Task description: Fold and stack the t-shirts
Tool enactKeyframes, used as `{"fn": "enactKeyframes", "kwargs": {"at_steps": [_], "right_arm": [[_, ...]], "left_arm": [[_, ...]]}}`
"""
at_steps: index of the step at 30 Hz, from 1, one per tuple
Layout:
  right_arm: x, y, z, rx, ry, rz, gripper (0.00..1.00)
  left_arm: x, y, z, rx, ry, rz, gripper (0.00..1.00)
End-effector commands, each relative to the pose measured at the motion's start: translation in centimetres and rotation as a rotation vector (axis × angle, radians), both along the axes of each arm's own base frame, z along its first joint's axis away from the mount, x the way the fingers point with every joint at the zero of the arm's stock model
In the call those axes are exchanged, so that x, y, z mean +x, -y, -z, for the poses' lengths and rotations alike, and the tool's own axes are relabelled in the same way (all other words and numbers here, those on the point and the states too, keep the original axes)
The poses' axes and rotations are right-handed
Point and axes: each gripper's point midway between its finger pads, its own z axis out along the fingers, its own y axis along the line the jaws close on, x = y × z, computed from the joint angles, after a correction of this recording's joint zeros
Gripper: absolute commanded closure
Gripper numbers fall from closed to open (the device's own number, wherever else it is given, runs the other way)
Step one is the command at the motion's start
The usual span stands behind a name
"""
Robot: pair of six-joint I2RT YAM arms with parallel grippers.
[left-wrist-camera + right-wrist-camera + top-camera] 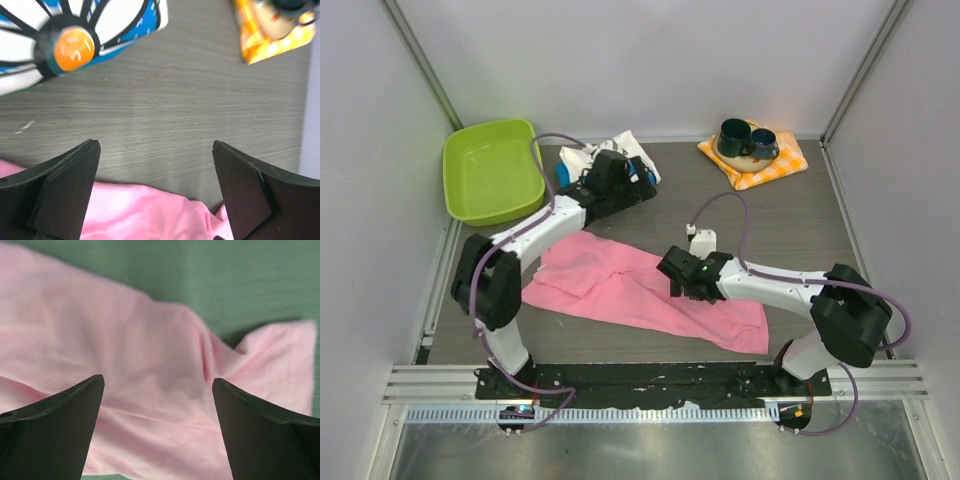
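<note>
A bright pink t-shirt (620,285) lies spread and creased across the middle of the table. A white t-shirt with blue daisy print (625,152) sits folded at the back, partly hidden by my left arm. My left gripper (638,186) hangs open just past the pink shirt's far edge, beside the daisy shirt. In the left wrist view its jaws (155,145) stand wide over bare table, with pink cloth (150,215) below and the daisy print (75,40) at upper left. My right gripper (675,278) is open low over the pink shirt (150,340), its jaws (157,380) empty.
A lime green basin (490,170) stands at the back left. An orange-and-white checked cloth (760,165) with two dark cups (745,138) lies at the back right, its corner (270,35) showing in the left wrist view. Walls enclose the grey table (770,230).
</note>
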Motion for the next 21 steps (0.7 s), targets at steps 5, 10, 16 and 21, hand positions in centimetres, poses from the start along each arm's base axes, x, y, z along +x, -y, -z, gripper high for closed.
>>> {"fn": "enactKeyframes", "kwargs": {"at_steps": [5, 10, 16, 21], "right_arm": [[7.0, -1.8, -10.1, -0.101, 0.289, -0.029, 0.01], [8.0, -13.5, -10.4, 0.237, 0.213, -0.377, 0.0], [8.9, -22.7, -10.0, 0.439, 0.128, -0.574, 0.0], [9.7, -28.6, -12.3, 0.602, 0.148, -0.712, 0.0]], "left_arm": [[-4.3, -8.6, -11.2, 0.064, 0.201, -0.16, 0.0], [-8.9, -14.4, -11.5, 0.083, 0.232, -0.305, 0.0], [-15.2, -21.4, -13.5, 0.061, 0.304, -0.469, 0.0], [-19.0, -23.9, -12.6, 0.042, 0.314, -0.514, 0.0]]}}
